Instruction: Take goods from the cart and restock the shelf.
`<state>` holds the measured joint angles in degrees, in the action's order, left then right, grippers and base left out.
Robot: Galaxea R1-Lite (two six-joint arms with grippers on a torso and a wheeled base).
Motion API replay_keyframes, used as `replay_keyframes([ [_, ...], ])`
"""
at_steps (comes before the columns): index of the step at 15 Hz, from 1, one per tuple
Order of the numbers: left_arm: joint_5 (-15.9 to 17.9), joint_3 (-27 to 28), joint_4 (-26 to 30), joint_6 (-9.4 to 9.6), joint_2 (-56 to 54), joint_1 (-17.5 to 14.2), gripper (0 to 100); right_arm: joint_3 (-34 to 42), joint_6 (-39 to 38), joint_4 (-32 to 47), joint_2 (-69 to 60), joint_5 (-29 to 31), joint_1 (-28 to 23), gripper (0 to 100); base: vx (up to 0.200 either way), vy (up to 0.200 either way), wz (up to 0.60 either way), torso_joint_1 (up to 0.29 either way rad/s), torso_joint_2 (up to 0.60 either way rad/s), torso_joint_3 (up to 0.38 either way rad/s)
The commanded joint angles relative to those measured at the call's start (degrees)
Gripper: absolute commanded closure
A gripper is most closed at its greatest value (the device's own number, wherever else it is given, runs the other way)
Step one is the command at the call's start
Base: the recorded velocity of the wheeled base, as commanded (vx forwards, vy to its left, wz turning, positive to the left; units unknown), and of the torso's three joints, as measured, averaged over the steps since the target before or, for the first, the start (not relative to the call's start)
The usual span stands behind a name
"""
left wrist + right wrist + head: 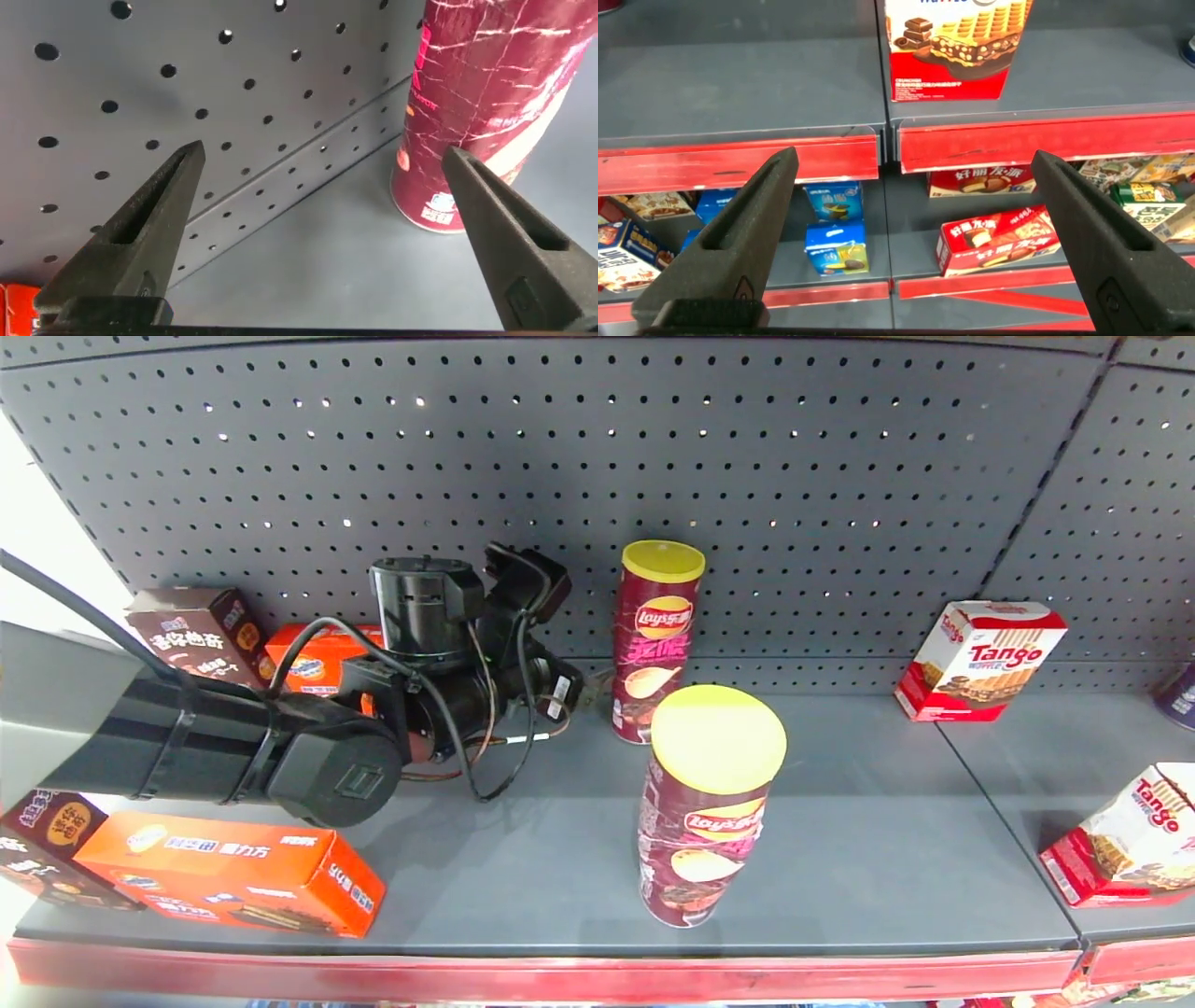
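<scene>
Two dark red chips cans with yellow lids stand upright on the grey shelf (pixel 868 859). One can (pixel 658 644) is near the pegboard back, the other (pixel 709 803) nearer the front edge. My left arm's wrist (pixel 439 644) lies over the shelf just left of the back can. In the left wrist view my left gripper (pixel 322 154) is open and holds nothing. The back can (pixel 476 112) stands beyond one finger, off to the side and not between the fingers. My right gripper (pixel 915 161) is open and holds nothing, facing lower shelves with a red wafer box (pixel 957 47).
Orange boxes (pixel 233 882) (pixel 317 658) and brown boxes (pixel 191 630) (pixel 42 840) sit at the shelf's left. Red-and-white wafer boxes (pixel 980 658) (pixel 1120 849) stand at the right. Bare shelf lies between the cans and the wafer boxes. Lower shelves hold blue (pixel 833 224) and red boxes (pixel 999 238).
</scene>
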<state>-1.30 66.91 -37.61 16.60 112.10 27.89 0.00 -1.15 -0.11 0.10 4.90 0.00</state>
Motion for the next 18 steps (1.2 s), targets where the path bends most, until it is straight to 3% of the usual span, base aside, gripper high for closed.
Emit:
replay_keyframes([
  [1, -0.01, 0.23, -0.1, 0.01, 0.31, 0.23, 0, 0.0, 0.0, -0.07, 0.08, 0.02, 0.0, 0, 0.0, 0.0, 0.0, 0.0, 0.0, 0.0],
  [8, -1.6, -6.8, -2.82, 0.1, -6.81, -4.25, 0, 0.0, 0.0, 0.02, 0.08, 0.02, 0.0, 0, 0.0, 0.0, 0.0, 0.0, 0.0, 0.0],
  [12, -4.5, -7.24, -2.47, 1.41, -13.14, -4.07, 0, 0.0, 0.0, -0.07, 0.08, 0.02, 0.0, 0, 0.0, 0.0, 0.0, 0.0, 0.0, 0.0],
  [14, -6.61, -11.37, -2.65, 1.41, -17.36, -3.99, 0, 0.0, 0.09, -0.07, 0.08, -0.07, 0.0, 0, 0.0, 0.0, 0.0, 0.0, 0.0, 0.0],
  [18, -6.96, -15.06, -3.26, 1.41, -19.38, -3.9, 0, 0.0, 1.23, 0.02, 0.17, -1.65, 0.0, 0, 0.0, 0.0, 0.0, 0.0, 0.0, 0.0],
])
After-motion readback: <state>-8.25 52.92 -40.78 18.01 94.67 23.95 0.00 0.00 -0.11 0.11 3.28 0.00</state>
